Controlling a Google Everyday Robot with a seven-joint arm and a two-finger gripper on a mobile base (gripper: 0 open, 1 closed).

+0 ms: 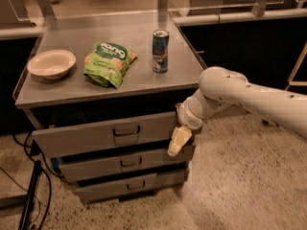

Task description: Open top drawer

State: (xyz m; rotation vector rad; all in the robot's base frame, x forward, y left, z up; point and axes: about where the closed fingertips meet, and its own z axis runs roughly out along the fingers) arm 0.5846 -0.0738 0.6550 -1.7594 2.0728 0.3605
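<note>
The top drawer (96,137) is the widest grey metal drawer, just under the cabinet top, with a dark loop handle (126,131) at its centre. Its front stands a little out from the cabinet, with a dark gap above it. Its inside is hidden. My gripper (176,143), with pale yellow fingers, hangs from the white arm (240,92) at the right end of the drawer front, right of the handle and level with the drawer's lower edge. It holds nothing that I can see.
Two narrower grey drawers (122,163) (125,186) sit below. On the cabinet top (139,80) are a beige bowl (51,63), a green snack bag (109,63) and a blue can (160,51). Cables (29,195) lie on the floor at the left. Speckled floor stretches to the right.
</note>
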